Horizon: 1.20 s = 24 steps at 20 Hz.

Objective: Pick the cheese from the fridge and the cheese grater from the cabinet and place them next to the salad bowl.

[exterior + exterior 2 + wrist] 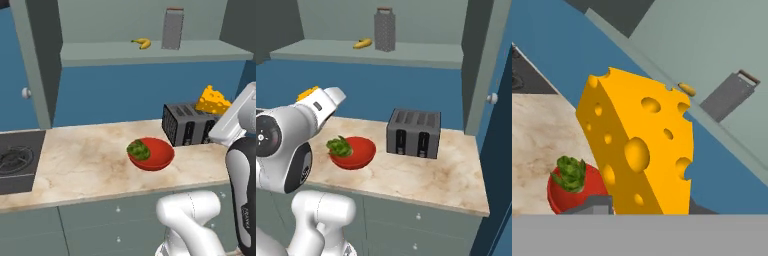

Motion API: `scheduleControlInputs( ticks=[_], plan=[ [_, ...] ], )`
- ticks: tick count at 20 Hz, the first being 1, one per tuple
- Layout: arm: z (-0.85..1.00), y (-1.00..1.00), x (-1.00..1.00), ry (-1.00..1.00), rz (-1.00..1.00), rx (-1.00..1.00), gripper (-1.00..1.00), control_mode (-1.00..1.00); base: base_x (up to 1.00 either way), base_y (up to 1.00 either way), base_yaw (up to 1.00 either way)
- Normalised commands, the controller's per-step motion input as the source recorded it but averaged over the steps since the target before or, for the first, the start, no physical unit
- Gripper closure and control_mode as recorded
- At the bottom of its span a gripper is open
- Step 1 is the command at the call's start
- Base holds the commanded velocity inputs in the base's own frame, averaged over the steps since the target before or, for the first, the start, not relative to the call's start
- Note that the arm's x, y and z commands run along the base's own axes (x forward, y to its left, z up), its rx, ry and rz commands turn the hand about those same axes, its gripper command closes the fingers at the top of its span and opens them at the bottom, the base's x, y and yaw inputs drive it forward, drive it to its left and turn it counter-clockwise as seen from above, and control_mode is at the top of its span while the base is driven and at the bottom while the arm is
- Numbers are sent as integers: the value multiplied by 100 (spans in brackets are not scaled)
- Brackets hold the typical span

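The cheese (642,150), a yellow-orange wedge with holes, sits between the fingertips of my gripper (647,206), which is shut on it. It hangs in the air in front of the toaster, seen as cheese (212,100) and cheese (307,93). The red salad bowl (152,154) with green leaves stands on the counter below and left of it; it is bowl (353,152) from the other side. The grey cheese grater (172,29) stands upright on the open cabinet's shelf (100,52), also visible as grater (384,31). The fridge is out of view.
A dark toaster (192,122) stands right of the bowl. A banana (142,43) lies on the shelf left of the grater. The cabinet door (37,60) stands open at the left. A stove top (15,160) borders the marble counter (85,160).
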Motion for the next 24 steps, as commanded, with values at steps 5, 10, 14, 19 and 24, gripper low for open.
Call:
scheduleControlInputs(
  ticks=[5, 10, 14, 19, 24],
  plan=[
    [0, 0, 0, 0, 0, 0, 100, 100, 76, 4, -33],
    [0, 0, 0, 0, 0, 0, 100, 100, 59, 18, -21],
    [0, 0, 0, 0, 0, 0, 100, 100, 60, 18, -14],
    [0, 0, 0, 0, 0, 0, 100, 100, 46, 5, -4],
    [0, 0, 0, 0, 0, 0, 100, 100, 14, 1, 0]
  ],
)
